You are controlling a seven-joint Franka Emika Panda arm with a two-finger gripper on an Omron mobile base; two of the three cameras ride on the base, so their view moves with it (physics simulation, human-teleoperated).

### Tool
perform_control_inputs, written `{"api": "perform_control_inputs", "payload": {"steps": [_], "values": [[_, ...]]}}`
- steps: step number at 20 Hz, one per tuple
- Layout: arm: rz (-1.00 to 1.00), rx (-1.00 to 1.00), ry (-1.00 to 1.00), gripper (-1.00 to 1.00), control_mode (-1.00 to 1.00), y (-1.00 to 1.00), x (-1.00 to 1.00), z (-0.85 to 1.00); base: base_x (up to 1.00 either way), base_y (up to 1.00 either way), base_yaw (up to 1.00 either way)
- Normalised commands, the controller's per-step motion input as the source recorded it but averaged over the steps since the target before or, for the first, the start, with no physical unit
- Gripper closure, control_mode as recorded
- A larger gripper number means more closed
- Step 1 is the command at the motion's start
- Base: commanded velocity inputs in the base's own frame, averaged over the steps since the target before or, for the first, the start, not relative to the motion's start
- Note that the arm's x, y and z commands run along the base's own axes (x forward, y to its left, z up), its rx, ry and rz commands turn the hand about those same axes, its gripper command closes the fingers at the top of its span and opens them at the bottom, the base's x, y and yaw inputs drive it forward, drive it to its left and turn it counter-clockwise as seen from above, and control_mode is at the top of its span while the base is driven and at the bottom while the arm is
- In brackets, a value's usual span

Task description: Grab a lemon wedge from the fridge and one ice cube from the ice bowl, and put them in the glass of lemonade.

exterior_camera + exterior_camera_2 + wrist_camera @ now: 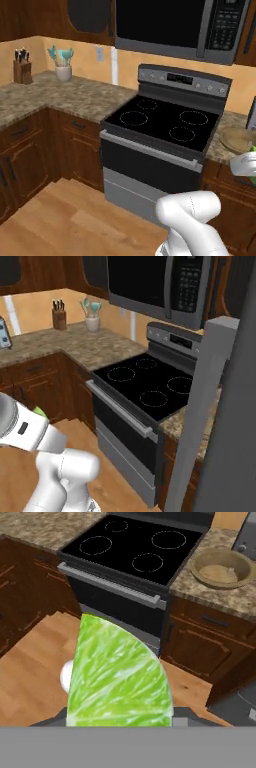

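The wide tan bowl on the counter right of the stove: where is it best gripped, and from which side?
Grip the ice bowl by its near rim, coming from above: it stands upright and open, probably too wide to span, so pinch the thin wall.

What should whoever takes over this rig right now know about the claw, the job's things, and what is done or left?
Claw: closed on the lemon wedge, which stands between its tips in the hand view, held above the wood floor in front of the stove.
Ice bowl: on the granite counter right of the stove, with a pale lump inside.
Done: wedge is grabbed.
Left: drop the wedge in the glass of lemonade, pick one ice cube from the bowl, add it too.
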Motion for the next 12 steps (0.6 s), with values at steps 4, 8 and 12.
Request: {"api": "perform_control_inputs", "payload": {"steps": [4, 8, 12], "values": [[0.00, 0.00, 0.00, 1.00, 1.00, 0.00, 0.00, 0.00, 0.81, 0.01, -0.59], [0.00, 0.00, 0.00, 1.00, 1.00, 0.00, 0.00, 0.00, 0.74, 0.00, -0.57], [0.00, 0.00, 0.00, 1.00, 1.00, 0.00, 0.00, 0.00, 0.51, -0.01, -0.66]]}}
